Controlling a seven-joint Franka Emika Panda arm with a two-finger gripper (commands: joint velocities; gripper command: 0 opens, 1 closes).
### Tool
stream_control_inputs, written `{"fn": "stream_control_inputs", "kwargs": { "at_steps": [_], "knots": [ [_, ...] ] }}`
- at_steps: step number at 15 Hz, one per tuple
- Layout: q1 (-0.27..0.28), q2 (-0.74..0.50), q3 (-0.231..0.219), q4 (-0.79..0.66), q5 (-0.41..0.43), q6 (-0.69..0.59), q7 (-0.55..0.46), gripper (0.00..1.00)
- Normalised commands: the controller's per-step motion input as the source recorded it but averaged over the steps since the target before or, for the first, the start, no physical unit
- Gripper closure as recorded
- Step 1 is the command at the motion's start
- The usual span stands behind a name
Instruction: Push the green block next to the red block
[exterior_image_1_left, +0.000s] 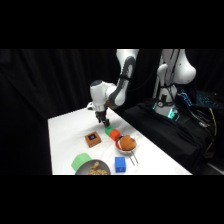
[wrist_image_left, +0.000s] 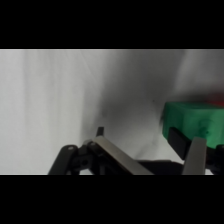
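Reaching down: the gripper is seen in the side view low over the middle of the table, just above and beside the green block.
Jaws: both fingers show in the wrist view with a gap between them, so they are apart and clamped on nothing; one fingertip stands in front of the green block, the other lies over bare table.
Green block: placed near the table's middle, toward its right edge; in the side view it is touching or all but touching the red block, which of the two cannot be told.
Red block: only a blurred red strip behind the green block is made out in the wrist view, cut off by the picture's right edge.
Brown block: a brown block with a blue mark on top is set just left of the two cubes, apart from them.
Strainer: a wire strainer holding a rounded orange-brown item is placed close beside the red block; its contents cannot be identified.
Front edge: a blue block, a flat round green object and a dark plate of food, only the plate cut off in part by the picture's lower limit.
Arm: its upper part is cut off by the picture's top.
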Motion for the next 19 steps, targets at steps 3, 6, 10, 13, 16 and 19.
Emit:
{"fn": "stream_control_inputs", "kwargs": {
  "at_steps": [3, 6, 10, 13, 16, 19],
  "knots": [
    [0.085, -0.37, -0.134, -0.09, -0.165, -0.19, 0.15, 0.00],
    [0.081, -0.48, -0.105, -0.05, -0.149, -0.35, 0.15, 0.00],
    [0.101, -0.54, -0.069, -0.01, -0.141, -0.51, 0.19, 0.00],
    [0.084, -0.44, -0.010, 0.11, -0.058, -0.52, 0.15, 0.00],
    [0.082, -0.28, 0.016, 0.17, -0.017, -0.41, 0.14, 0.00],
    [0.077, -0.19, 0.029, 0.14, 0.030, -0.29, 0.10, 0.00]
  ]
}}
